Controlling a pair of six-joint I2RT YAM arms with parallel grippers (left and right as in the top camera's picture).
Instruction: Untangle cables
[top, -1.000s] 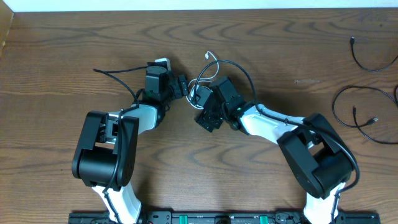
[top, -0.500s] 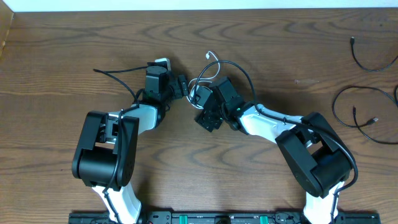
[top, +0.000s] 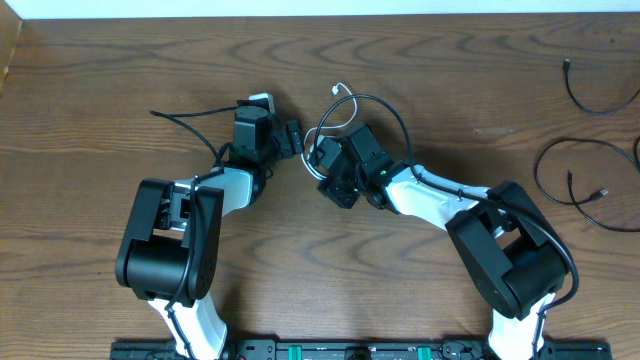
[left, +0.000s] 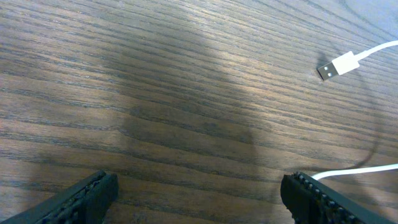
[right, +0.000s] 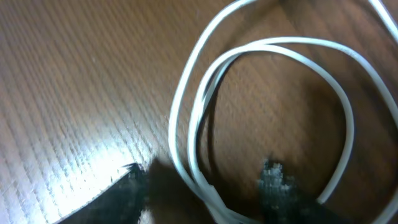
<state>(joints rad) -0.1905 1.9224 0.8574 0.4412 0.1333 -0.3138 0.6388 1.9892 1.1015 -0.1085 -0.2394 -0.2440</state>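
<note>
in the right wrist view, the right gripper (right: 202, 182) shows two dark, blurred fingertips (right: 132, 186) at the bottom of the frame. they stand apart, and a thin white cord (right: 345, 118) runs down between them. the jaws look open around the cord rather than pinched on it. the cord makes two loose round loops, one inside the other, filling the right half of the frame and lying on the brown wood-grain table (right: 68, 81).

in the left wrist view, the left gripper (left: 202, 190) has its ribbed black fingertips (left: 93, 190) in the two lower corners, wide open with only bare wood between them. a white usb plug (left: 339, 64) lies flat in the upper right of that frame. its cord leaves by the right edge, and another white strand comes back in at the lower right, beside the right-hand fingertip.

from overhead, both grippers meet just above the middle of the frame. the left gripper (top: 293, 138) points right and the right gripper (top: 322, 152) points left, and they are close together. the white cord (top: 340, 95) coils around the right gripper's tip, with one end sticking up toward the top of the frame. a thin black cord (top: 385, 105) arcs over the right gripper and mixes with the white loops.

well apart, at the right edge, lie more thin black cords. one curved black cord (top: 590, 108) is in the upper right corner, with a small plug at its top end. below it is a wider black loop (top: 570, 140), and a short black strand with a small plug (top: 603, 190) is inside that loop.
</note>
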